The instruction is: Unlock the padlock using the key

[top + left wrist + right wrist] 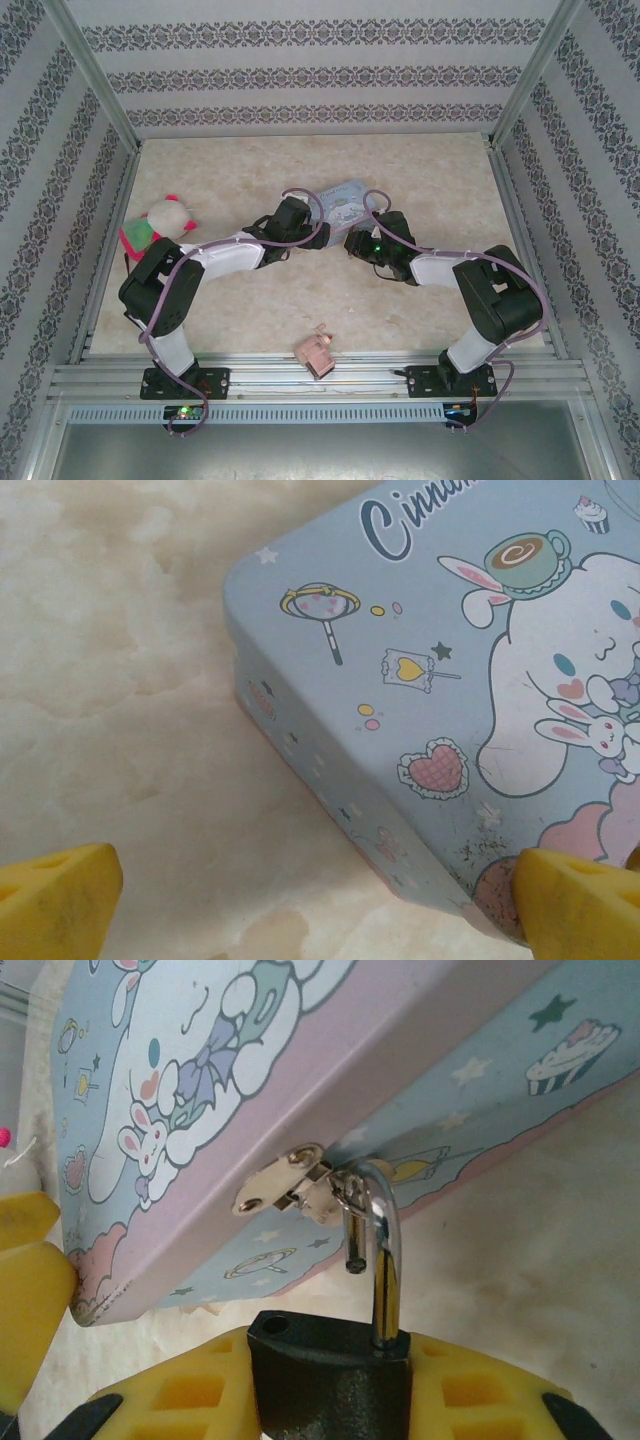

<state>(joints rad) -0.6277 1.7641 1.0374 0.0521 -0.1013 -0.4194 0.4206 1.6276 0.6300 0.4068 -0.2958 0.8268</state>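
Your right gripper (330,1410) clamps the padlock (330,1370) by its dark body, bottom centre of the right wrist view. Its shackle (385,1250) hooks through the hasp (285,1180) of the blue Cinnamoroll tin (420,1050), with the short leg free of the body. Your left gripper (315,895) is spread wide, one finger (575,905) against the tin's corner.

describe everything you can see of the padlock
The padlock is small, with a dark, matte square body and a shiny silvery U-shaped shackle. The shackle stands open: one leg sits in the body, the other end hangs free above its hole. It hooks through the metal hasp of the blue tin. The right gripper clamps the body.
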